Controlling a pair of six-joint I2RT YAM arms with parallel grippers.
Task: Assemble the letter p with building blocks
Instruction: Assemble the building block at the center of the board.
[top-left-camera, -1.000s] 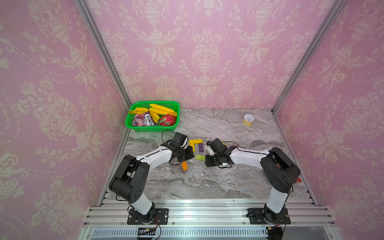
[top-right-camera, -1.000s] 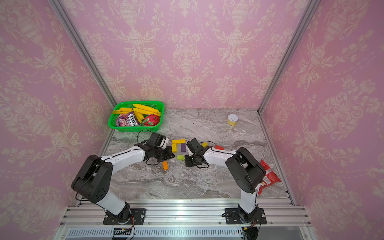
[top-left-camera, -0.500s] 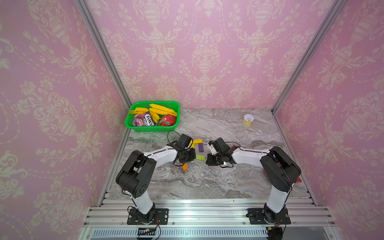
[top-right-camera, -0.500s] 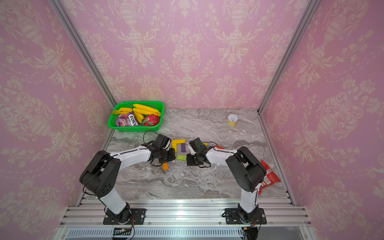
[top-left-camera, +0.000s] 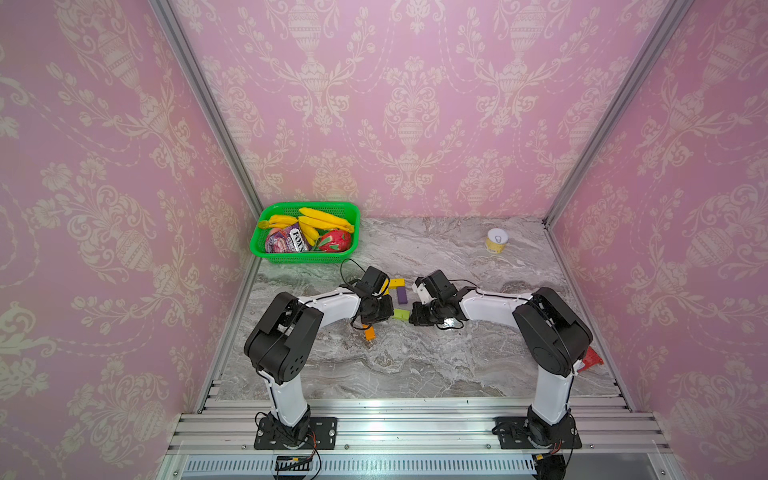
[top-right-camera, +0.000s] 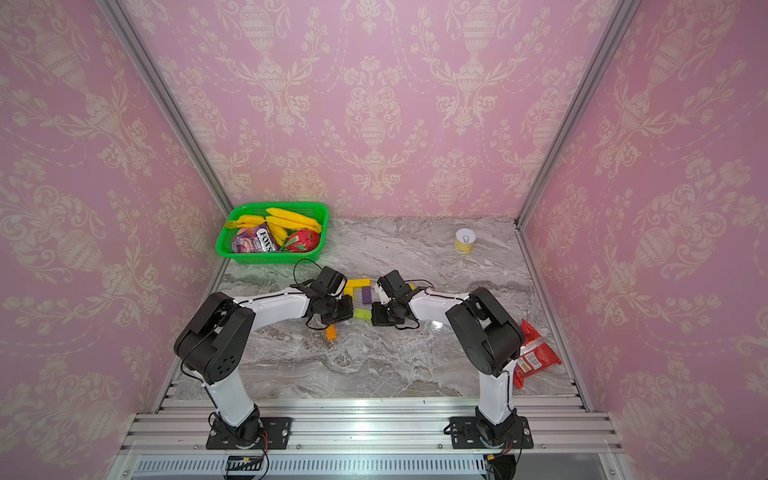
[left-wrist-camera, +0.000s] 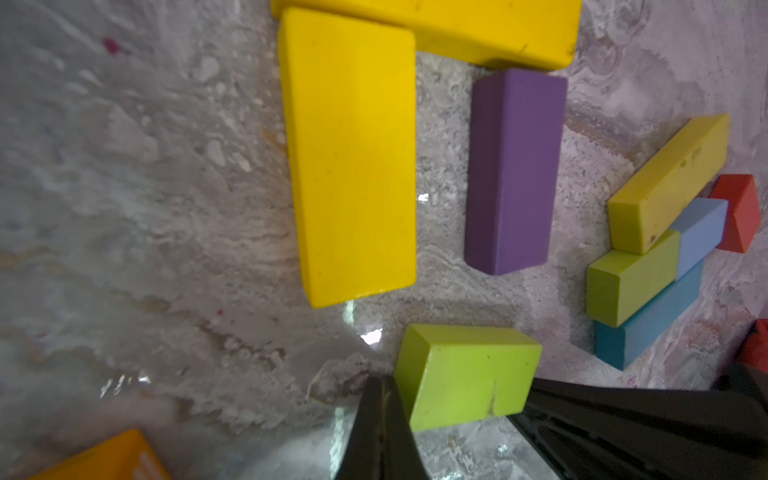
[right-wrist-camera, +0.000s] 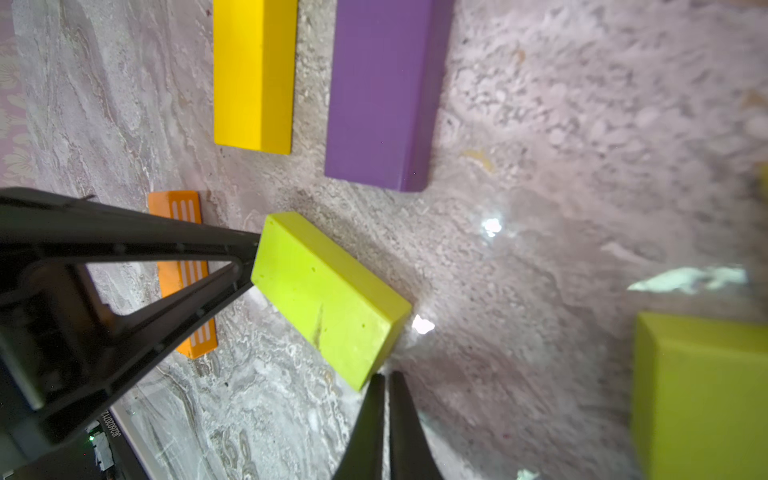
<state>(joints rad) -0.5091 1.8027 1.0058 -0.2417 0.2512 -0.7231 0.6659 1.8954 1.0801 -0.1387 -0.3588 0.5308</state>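
Note:
A short lime green block (top-left-camera: 401, 314) (top-right-camera: 362, 313) lies flat between my two grippers. My left gripper (left-wrist-camera: 380, 384) (top-left-camera: 381, 311) is shut and empty, its tip against one end of that block (left-wrist-camera: 465, 374). My right gripper (right-wrist-camera: 385, 380) (top-left-camera: 417, 316) is also shut and empty, its tip at the block's (right-wrist-camera: 328, 295) opposite corner. Beyond lie two yellow blocks (left-wrist-camera: 353, 158) (left-wrist-camera: 457, 29) at a right angle and a purple block (left-wrist-camera: 515, 170) parallel to the first. An orange block (top-left-camera: 369, 332) lies nearer the front. A cluster of olive, lime, light blue, teal and red blocks (left-wrist-camera: 665, 249) sits under the right arm.
A green basket (top-left-camera: 305, 257) with bananas, a sweets packet and a red fruit stands at the back left. A small yellow can (top-left-camera: 496, 241) stands at the back right. A red snack packet (top-right-camera: 534, 357) lies by the right arm's base.
My left arm has swung to the right and brought its shut gripper up against the lime block. The right gripper has shifted only slightly. The blocks have hardly moved.

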